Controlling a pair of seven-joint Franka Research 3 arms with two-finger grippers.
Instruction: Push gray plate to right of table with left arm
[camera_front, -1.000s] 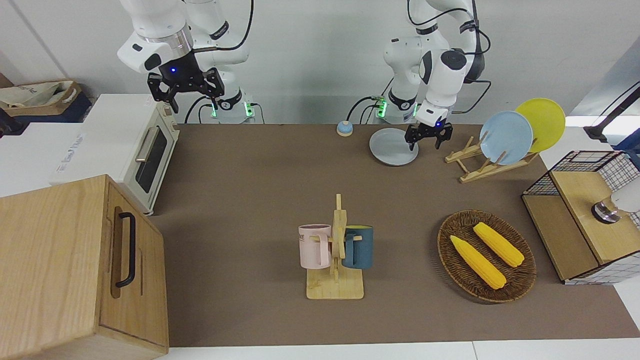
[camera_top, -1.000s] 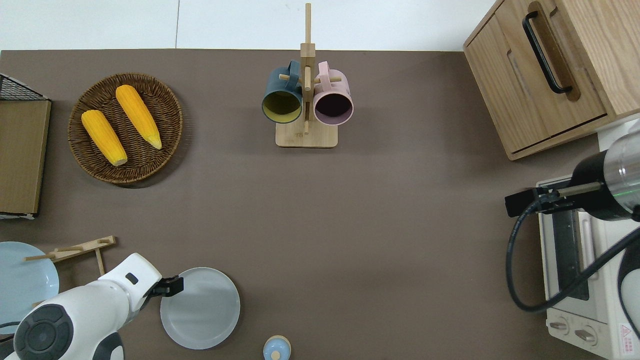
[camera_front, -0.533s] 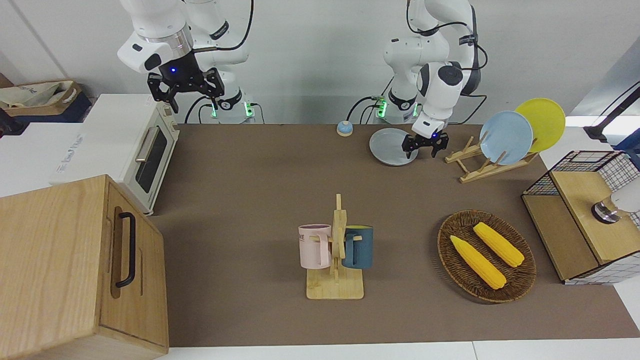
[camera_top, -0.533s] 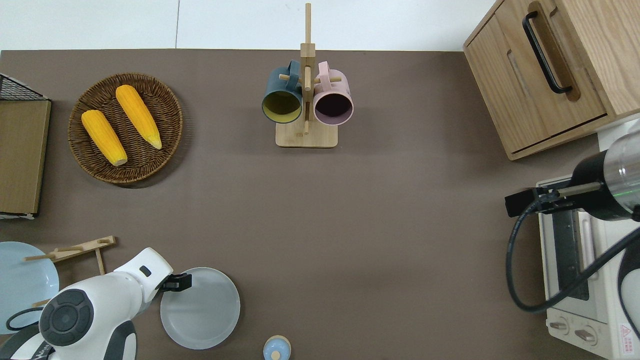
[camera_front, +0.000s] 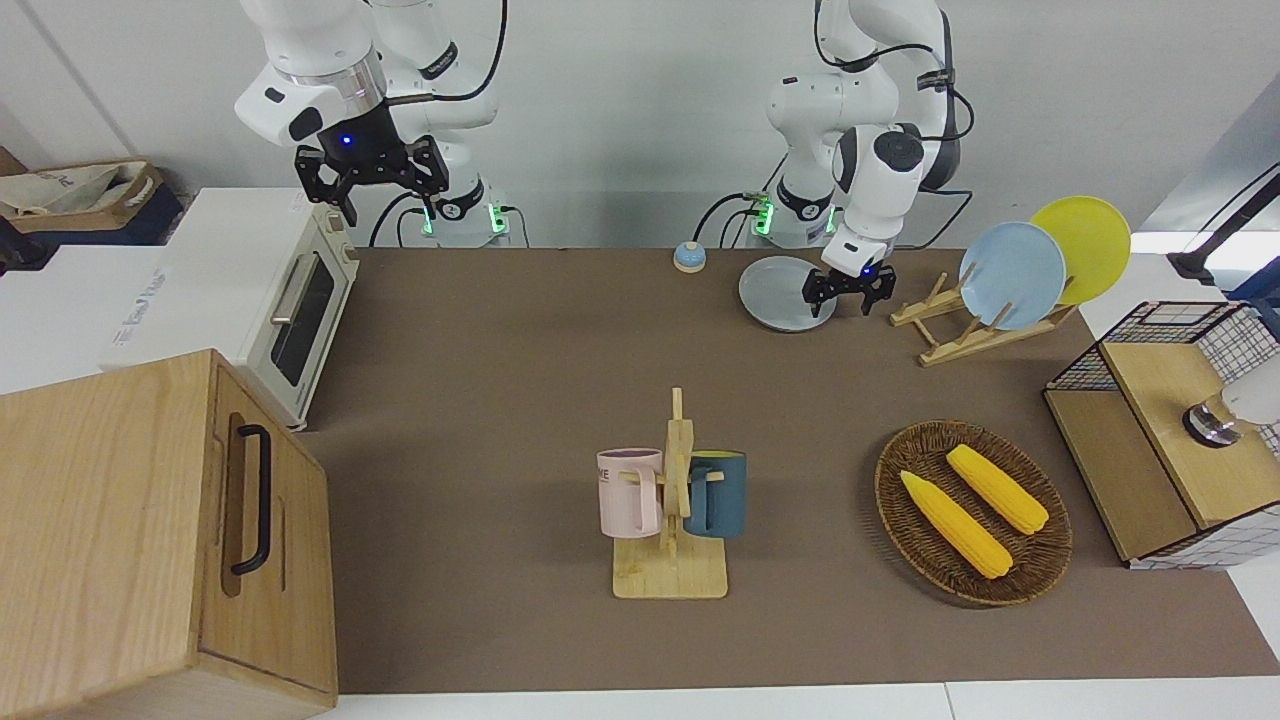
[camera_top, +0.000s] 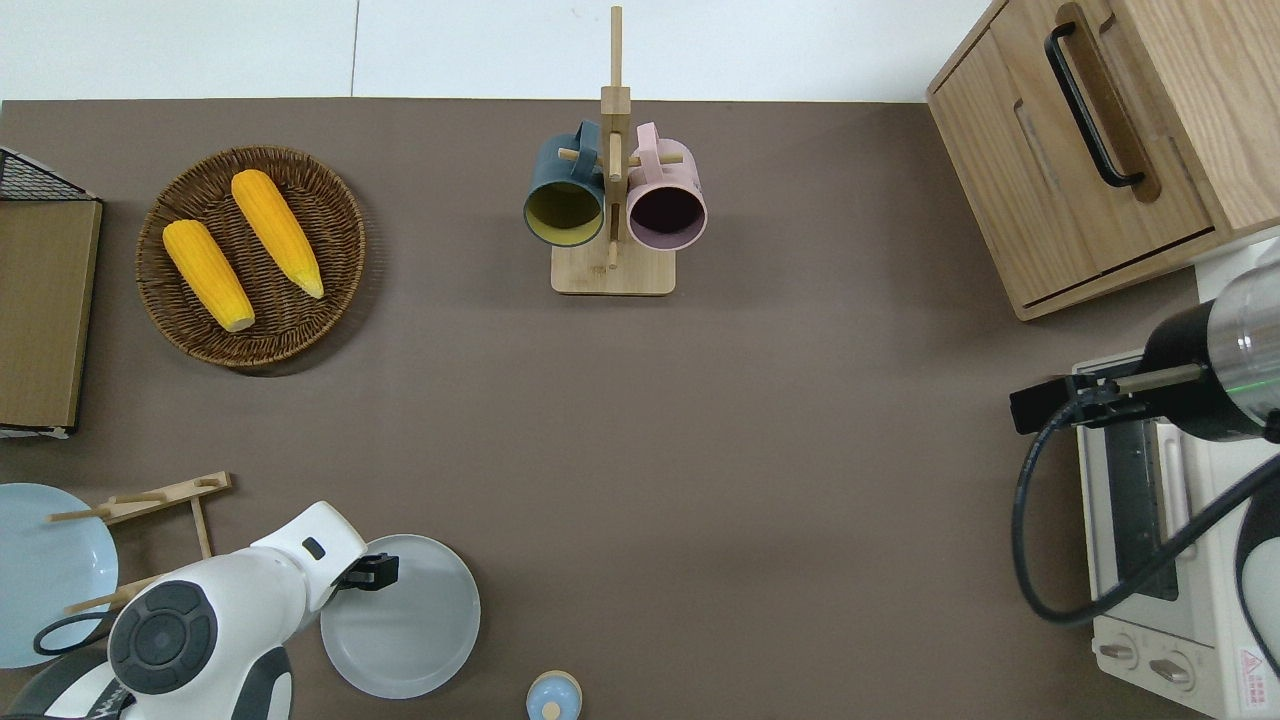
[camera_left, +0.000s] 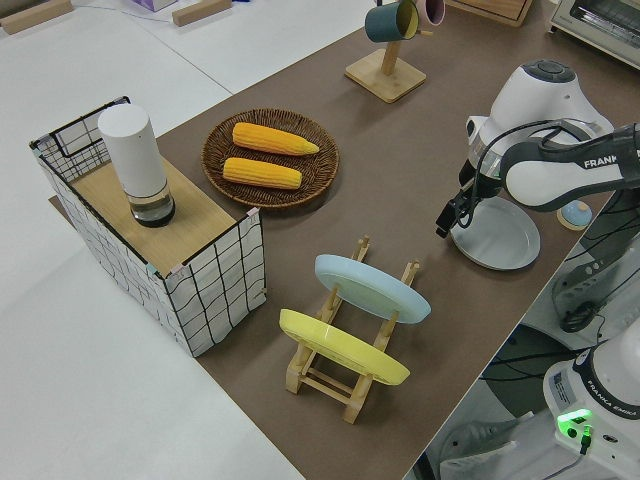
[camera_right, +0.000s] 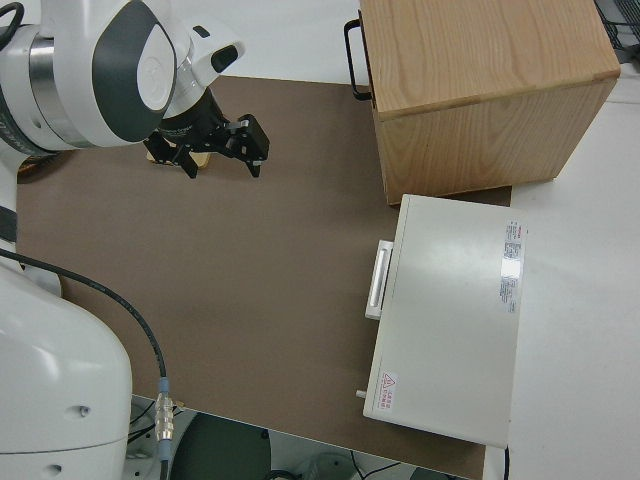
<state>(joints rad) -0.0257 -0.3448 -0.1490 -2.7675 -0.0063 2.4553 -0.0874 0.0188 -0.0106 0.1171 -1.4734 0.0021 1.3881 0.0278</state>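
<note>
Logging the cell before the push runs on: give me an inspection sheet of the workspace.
Surface: brown table, flat.
Job's things: gray plate lies flat beside a small blue bell.
Clutter: mug rack, corn basket, plate rack, wire crate.
Grippers: left gripper open, at the plate's rim toward the left arm's end; right gripper open, parked.
Cables: black cable loops over the toaster oven.
Surroundings: wooden cabinet.

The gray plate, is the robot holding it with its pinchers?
No. Nothing is held. The left gripper is open at the rim of the gray plate, at the end nearest the plate rack. The right arm is parked, gripper open.
</note>
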